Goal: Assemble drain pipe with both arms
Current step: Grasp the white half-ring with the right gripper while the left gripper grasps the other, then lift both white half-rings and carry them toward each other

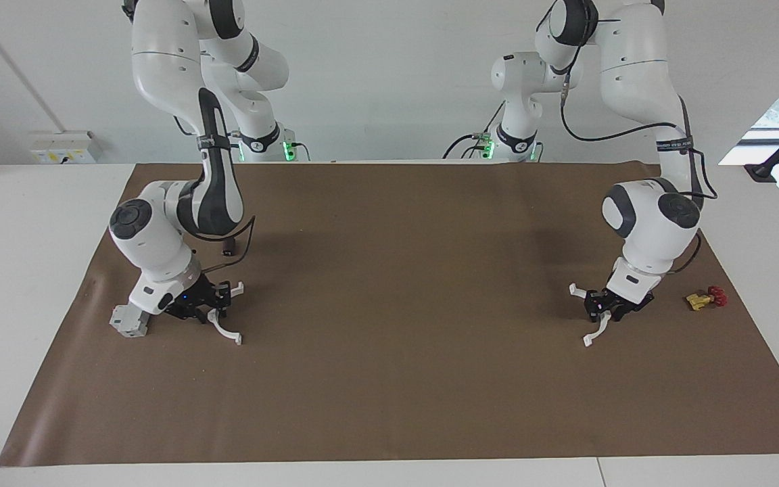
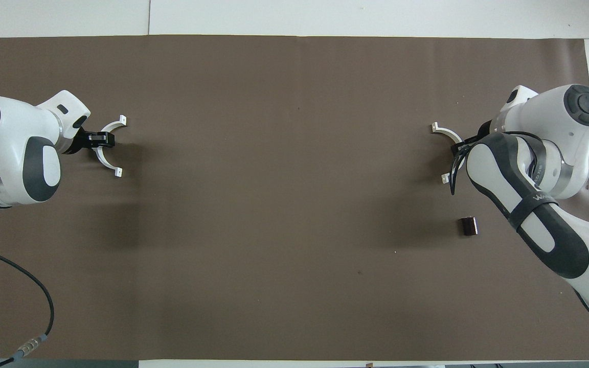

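Grey block (image 1: 128, 322), small dark cylinder (image 2: 468, 226), brass red-handled valve (image 1: 703, 298) on brown mat (image 1: 396, 379).

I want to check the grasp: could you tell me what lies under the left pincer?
Under the left pincer lies the middle of a white half-ring on the brown mat. Its two tabbed ends show on either side; the stretch beneath the pincer is covered.

We see two thin white half-rings (image 1: 226, 328) (image 1: 592, 330) lying flat on the brown mat, well apart, one toward each arm's end.
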Available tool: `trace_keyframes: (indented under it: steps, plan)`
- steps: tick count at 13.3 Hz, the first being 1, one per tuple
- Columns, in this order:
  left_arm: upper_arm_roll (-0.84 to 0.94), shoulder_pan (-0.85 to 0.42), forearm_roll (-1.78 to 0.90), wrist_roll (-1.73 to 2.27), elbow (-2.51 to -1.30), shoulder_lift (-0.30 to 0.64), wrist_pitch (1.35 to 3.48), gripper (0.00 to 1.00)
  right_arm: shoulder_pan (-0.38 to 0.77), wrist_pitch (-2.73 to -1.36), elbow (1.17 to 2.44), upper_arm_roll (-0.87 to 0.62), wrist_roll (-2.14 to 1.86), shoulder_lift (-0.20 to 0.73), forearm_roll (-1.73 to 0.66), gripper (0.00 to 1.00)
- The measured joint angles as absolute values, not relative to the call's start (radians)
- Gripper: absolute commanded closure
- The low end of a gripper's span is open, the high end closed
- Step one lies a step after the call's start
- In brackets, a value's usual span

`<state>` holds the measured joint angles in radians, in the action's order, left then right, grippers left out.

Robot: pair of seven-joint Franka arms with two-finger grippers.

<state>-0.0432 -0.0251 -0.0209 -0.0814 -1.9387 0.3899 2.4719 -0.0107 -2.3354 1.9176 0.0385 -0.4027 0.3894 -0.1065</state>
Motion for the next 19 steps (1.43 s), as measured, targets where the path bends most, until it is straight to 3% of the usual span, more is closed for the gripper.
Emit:
trace_keyframes:
  steps: [2,4,5,8,11,14,19]
  plan:
    - [-0.043,-0.025,-0.021,-0.081,-1.939,0.386,2.471,1.0,-0.011,-2.335,1.92,0.038,-0.403,0.389,-0.107,0.78]
    - [-0.044,-0.024,-0.021,-0.081,-1.939,0.386,2.471,1.0,-0.011,-2.336,1.925,0.039,-0.403,0.389,-0.107,0.92]
    - [-0.044,-0.024,-0.021,-0.081,-1.939,0.386,2.47,1.0,-0.011,-2.336,1.925,0.039,-0.403,0.388,-0.107,0.94]
    - [-0.044,-0.024,-0.021,-0.081,-1.938,0.38,2.456,1.0,-0.009,-2.324,1.911,0.038,-0.403,0.386,-0.107,0.94]
    - [-0.044,-0.024,-0.021,-0.081,-1.929,0.35,2.398,1.0,0.03,-2.183,1.811,0.033,-0.326,0.369,-0.107,0.94]
    - [-0.044,-0.024,-0.021,-0.08,-1.917,0.303,2.324,1.0,0.154,-2.09,1.713,0.031,-0.096,0.359,-0.102,0.94]
    - [-0.042,-0.068,-0.021,0.017,-1.892,0.239,2.215,1.0,0.376,-2.085,1.647,0.027,0.317,0.379,-0.096,0.95]
